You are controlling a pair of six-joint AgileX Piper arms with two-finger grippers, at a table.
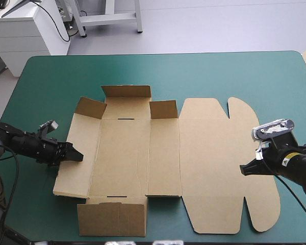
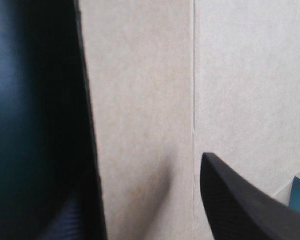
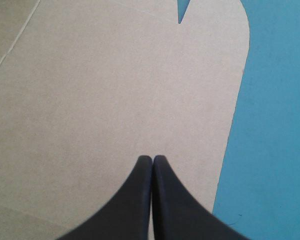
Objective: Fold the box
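Starting out, we see the box [image 1: 125, 158] mostly flat.
3 far flaps [image 1: 126, 92] up; left jaws spread at left wall [image 1: 77, 173], right jaws pressed together over lid [image 1: 214, 153].

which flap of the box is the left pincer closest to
The long panel at the left edge of the box: the left pincer reaches over it; the far flaps and the near flap lie well off.
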